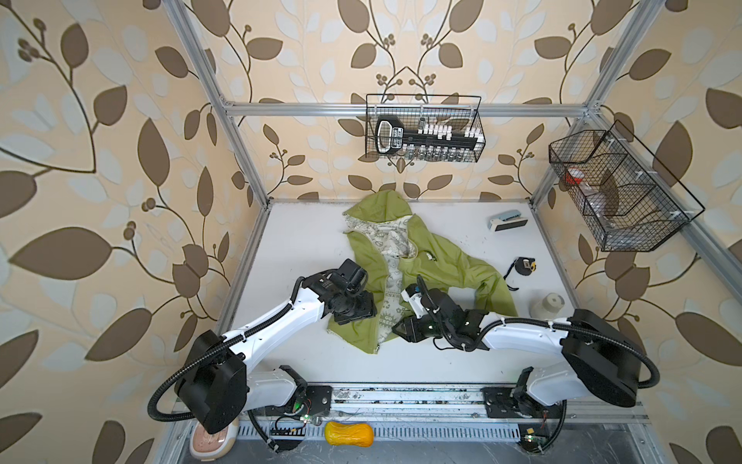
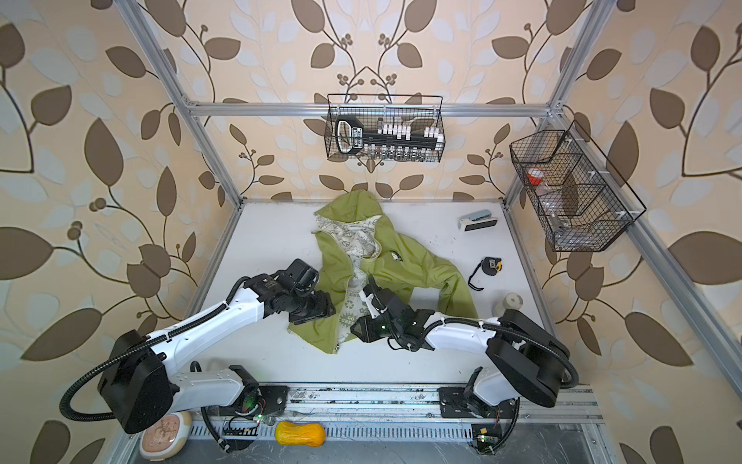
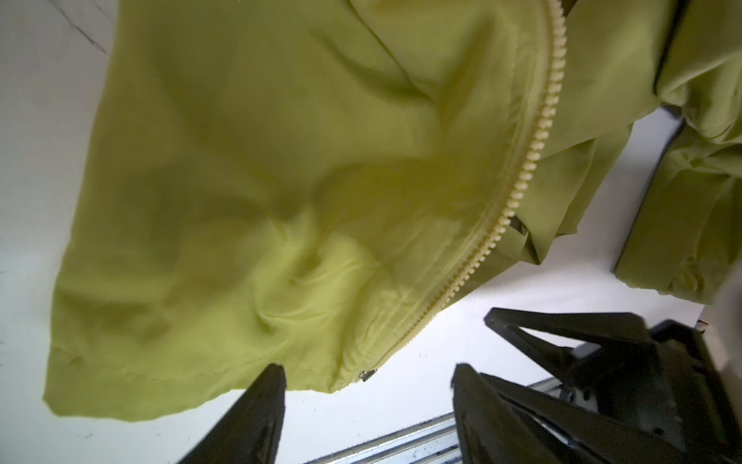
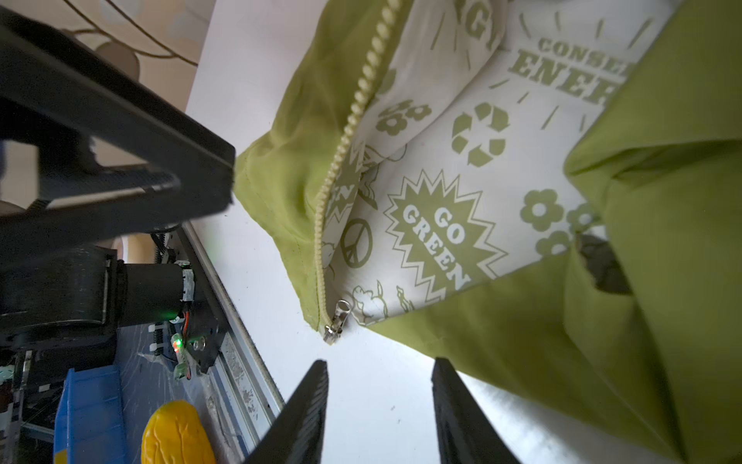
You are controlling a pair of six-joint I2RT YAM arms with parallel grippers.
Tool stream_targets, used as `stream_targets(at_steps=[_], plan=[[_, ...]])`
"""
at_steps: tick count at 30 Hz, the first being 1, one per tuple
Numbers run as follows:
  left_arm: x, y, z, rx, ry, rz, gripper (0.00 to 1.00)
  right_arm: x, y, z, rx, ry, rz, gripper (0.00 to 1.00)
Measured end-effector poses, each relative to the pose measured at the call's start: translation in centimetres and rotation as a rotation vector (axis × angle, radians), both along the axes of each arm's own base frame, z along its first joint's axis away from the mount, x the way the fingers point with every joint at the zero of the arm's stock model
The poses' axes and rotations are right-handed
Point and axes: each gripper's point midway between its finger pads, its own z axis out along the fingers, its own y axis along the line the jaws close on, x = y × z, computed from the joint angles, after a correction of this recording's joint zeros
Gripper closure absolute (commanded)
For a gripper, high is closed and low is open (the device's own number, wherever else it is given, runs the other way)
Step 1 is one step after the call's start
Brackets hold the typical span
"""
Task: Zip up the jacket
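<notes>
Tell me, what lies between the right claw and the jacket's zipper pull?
Only bare white table, seen in the right wrist view, separates the open right gripper from the zipper pull at the bottom corner of the jacket.

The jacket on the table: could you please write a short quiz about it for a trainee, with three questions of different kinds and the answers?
1. True or false: the jacket is zipped up to the collar.
2. Where is the zipper slider? A: at the hood. B: at the bottom hem, at the end of one row of teeth. C: in a wire basket.
3. Fill in: the right gripper has its jaws ___, with nothing between them.
Key: 1 false; 2 B; 3 open.
</notes>
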Motion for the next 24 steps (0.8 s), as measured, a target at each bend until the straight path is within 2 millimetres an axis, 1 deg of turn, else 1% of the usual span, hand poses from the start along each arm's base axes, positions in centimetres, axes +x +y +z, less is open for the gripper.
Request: stream_targets(at_steps=[3, 7, 8, 12, 14, 17, 22, 24], plan=[[-0.5, -0.4, -0.8, 0.019, 0.016, -0.009, 0.41, 0.0, -0.5, 0.4, 0.007, -0.010, -0.006, 0.52], [-1.1, 0.5, -1.4, 0.045, 0.013, 0.032, 0.42, -0.5, 0.3, 0.5, 0.030, -0.002, 0.026, 0.49], [-1.2, 0.8, -1.3, 0.045, 0.009, 0.044, 0.41, -0.6, 0.6, 0.3, 0.038, 0.005, 0.035, 0.48], [-1.7, 1.6, 0.5, 0.000, -0.044, 0.096, 0.34, -0.6, 2.5, -0.7, 0.065, 0.047, 0.067, 0.48], [-2.2, 1.9, 0.8, -0.028, -0.058, 0.121, 0.33, -0.4, 3.4, -1.3, 0.076, 0.071, 0.071, 0.47], [-3.5, 2.6, -0.2, -0.060, -0.032, 0.167, 0.33, -0.1, 4.3, -2.0, 0.094, 0.097, 0.072, 0.48], [-5.5, 3.2, -2.7, -0.111, 0.034, 0.231, 0.32, -0.1, 5.3, -2.4, 0.113, 0.111, 0.072, 0.51], [-5.9, 3.1, -3.5, -0.131, 0.055, 0.248, 0.38, -0.1, 5.6, -2.6, 0.116, 0.116, 0.070, 0.53]])
